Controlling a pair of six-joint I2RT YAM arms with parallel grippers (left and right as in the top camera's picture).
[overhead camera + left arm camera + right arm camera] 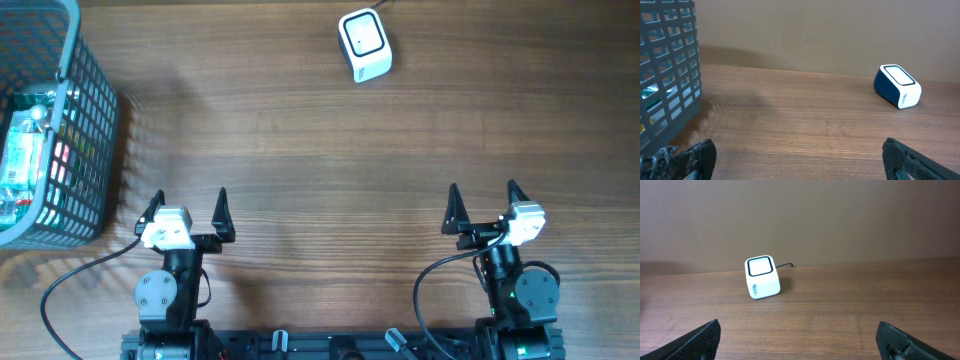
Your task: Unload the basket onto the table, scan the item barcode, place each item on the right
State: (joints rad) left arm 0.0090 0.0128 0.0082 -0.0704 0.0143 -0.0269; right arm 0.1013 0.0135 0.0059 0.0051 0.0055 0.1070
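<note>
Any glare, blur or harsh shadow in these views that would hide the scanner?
Overhead: even light, no glare; the basket casts a soft shadow to its right; scanner sharp. Left wrist: scanner clear, left fingers soft and dark. Right wrist: scanner crisp, right fingers blurred at the bottom corners.

Two dark arms with white wrist blocks

The left gripper (pixel 190 202) and right gripper (pixel 482 196) have pointed black fingers (pixel 695 157) with a rough, pebbled surface. A white block (pixel 168 228) caps each wrist, above a round grey joint housing (pixel 155 292) dotted with small screws. A black cable (pixel 70 275) loops from each arm to the dark base rail (pixel 330 346).
</note>
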